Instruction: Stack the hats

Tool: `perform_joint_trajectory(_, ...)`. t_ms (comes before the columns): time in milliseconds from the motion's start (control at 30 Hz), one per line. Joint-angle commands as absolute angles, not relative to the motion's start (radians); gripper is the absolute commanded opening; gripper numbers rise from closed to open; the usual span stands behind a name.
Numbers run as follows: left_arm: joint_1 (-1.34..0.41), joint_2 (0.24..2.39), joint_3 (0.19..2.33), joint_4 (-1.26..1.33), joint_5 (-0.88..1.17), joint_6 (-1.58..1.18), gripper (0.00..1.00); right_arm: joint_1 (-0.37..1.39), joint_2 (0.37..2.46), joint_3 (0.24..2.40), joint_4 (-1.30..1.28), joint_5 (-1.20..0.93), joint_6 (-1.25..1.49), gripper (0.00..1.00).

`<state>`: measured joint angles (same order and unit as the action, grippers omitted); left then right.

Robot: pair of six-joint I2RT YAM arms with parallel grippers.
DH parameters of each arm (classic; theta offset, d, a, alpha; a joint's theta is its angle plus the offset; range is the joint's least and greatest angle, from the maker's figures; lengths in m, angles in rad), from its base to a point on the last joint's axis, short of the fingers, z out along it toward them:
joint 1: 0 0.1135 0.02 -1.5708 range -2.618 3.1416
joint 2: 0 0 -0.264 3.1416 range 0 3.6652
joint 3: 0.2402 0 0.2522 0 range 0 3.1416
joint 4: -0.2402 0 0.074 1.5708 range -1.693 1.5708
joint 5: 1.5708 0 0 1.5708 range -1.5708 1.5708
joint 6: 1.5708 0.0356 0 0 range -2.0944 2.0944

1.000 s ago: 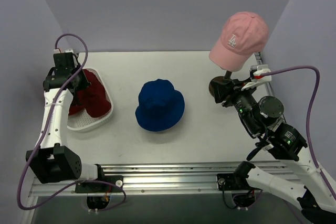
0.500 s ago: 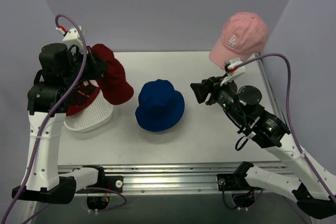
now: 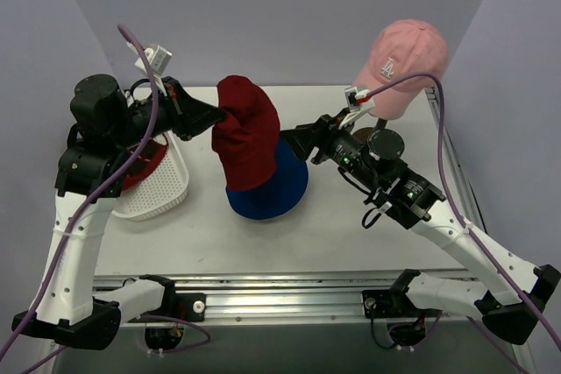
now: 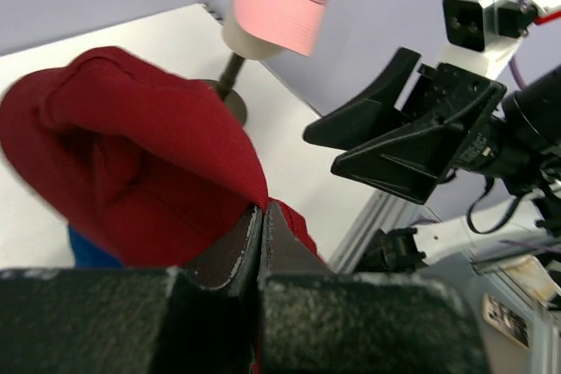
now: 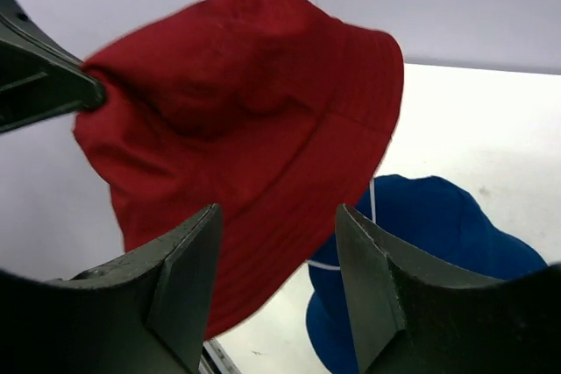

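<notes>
Altogether four hats show: two bucket hats, one pink cap, and one red hat too hidden to tell its shape. There is one basket and one stand.

The blue bucket hat (image 3: pixel 273 196) lies crown up on the table (image 3: pixel 202 238), about midway between the two arms. The dark red bucket hat (image 3: pixel 248 137) hangs right above it, its lower edge covering the blue crown in the top view; whether the two fabrics touch cannot be told. The left gripper (image 3: pixel 221 116) comes in from the left of the blue hat, its jaws pressed tight together on a fold of the dark red fabric, as the left wrist view shows. The right gripper (image 3: pixel 294 141) reaches in from the right of the blue hat, just beside the hanging hat. Its jaws stand well apart and grasp nothing; the right wrist view shows the dark red hat beyond the gap between them.

To the left of the blue hat sits the white mesh basket (image 3: pixel 172 187), holding the red hat (image 3: pixel 140 168), mostly hidden by the left arm. Behind and to the right of the blue hat, the pink cap (image 3: pixel 403 63) with its white logo sits on the stand (image 4: pixel 230 76).
</notes>
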<state>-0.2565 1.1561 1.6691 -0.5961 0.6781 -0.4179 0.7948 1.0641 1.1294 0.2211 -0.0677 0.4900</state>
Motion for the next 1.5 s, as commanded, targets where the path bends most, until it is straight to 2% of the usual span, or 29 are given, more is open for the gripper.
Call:
perform_joint_trajectory(0,-0.273,1.144,1.626,-0.418,0.814,-0.462,0.03,0.802,1.066,1.121,0.353,-0.117,0.518,0.5)
perform_joint_trajectory(300,-0.305,1.134,1.551,-0.201,0.876,-0.532,0.02,0.808,1.0,0.96,0.442,-0.003,0.747,0.51)
perform_joint_trajectory(833,-0.357,1.115,1.473,0.083,0.835,-0.666,0.02,0.81,0.887,0.81,0.62,-0.003,0.907,0.53)
perform_joint_trajectory(1467,-0.39,1.075,1.419,0.158,0.775,-0.689,0.02,0.81,0.873,0.795,0.658,0.028,0.931,0.58)
